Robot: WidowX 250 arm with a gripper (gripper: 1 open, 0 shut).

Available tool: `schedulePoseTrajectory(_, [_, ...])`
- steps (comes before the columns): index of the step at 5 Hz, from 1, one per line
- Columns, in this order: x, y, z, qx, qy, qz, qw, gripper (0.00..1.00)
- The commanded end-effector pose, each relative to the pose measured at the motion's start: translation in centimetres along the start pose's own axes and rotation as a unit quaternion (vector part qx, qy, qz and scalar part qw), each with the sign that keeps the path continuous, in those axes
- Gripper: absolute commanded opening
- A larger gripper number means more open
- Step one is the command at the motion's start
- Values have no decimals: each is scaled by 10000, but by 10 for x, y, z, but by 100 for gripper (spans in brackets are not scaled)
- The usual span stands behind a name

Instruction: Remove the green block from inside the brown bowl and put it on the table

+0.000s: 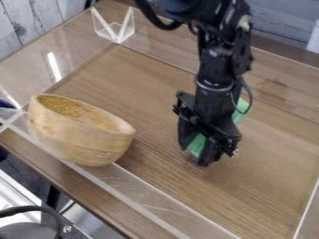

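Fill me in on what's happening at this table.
A single robot arm is moving a green block down to the table beside a wooden bowl. The end effector points straight down, shut on the block, low over the bare table to the right of the bowl. Whether the block already touches the wood cannot be told. The bowl sits near the table's left edge, apart from the arm. The block has yet to be released.

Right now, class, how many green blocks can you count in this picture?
1. The green block is gripped in the claw, low over the table, right of the brown bowl. The bowl's inside is partly hidden.
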State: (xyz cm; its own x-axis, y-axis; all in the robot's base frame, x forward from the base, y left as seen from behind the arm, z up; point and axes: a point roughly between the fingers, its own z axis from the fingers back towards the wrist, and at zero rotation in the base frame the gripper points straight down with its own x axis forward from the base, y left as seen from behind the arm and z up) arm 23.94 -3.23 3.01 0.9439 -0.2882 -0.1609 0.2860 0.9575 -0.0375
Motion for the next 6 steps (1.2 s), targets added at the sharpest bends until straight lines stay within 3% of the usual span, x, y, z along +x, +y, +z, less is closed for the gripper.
schedulePoseTrajectory(1, [14, 9, 13, -35, -181, 51, 9998, 0])
schedulePoseTrajectory(2, [15, 13, 15, -111, -85, 80, 9999, 0])
schedulePoseTrajectory(4, [33, 19, 11, -201, -79, 172, 9996, 0])
schedulePoseTrajectory(6, [39, 20, 2, -426, -102, 242, 9987, 0])
